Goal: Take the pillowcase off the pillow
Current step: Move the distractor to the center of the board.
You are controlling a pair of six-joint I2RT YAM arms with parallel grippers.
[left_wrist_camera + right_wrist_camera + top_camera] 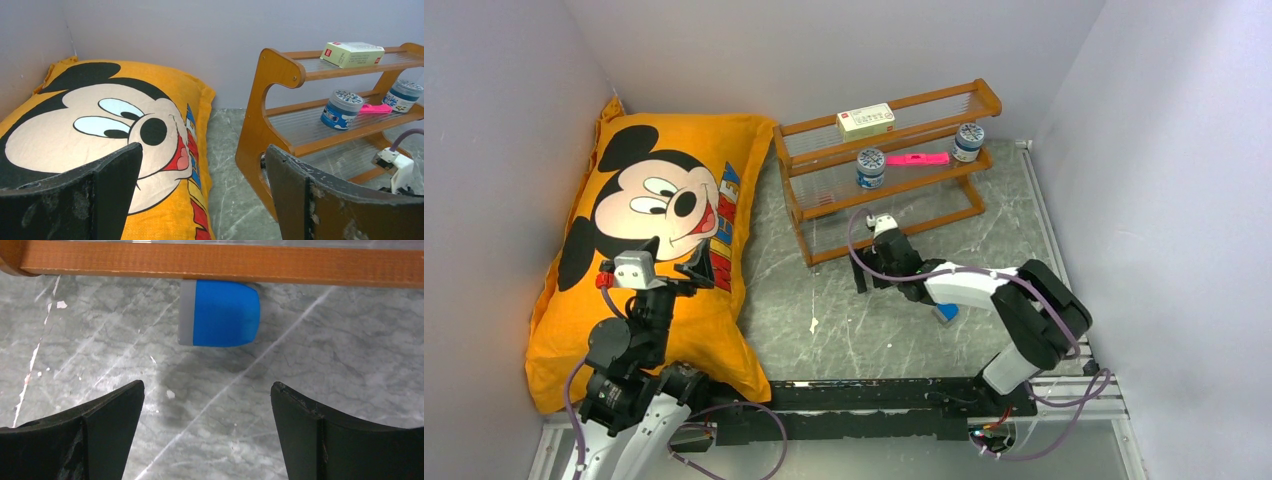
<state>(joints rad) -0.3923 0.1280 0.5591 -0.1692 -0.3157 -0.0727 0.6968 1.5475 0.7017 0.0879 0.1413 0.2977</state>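
Orange pillowcase (674,200) at frame left, filled, wants the left gripper (202,155), fingers spread above it, to pinch loose cloth alone at an edge; the right gripper (207,390), also spread, hangs centre-frame.

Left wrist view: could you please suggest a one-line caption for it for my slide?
Open left gripper facing the Mickey Mouse pillowcase, with a wooden shelf to the right.

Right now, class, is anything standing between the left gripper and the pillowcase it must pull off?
Nothing visible does. The left gripper hangs open over the pillowcase, with the Mickey face directly ahead of its fingers. The wooden rack stands off to the right, clear of that path.
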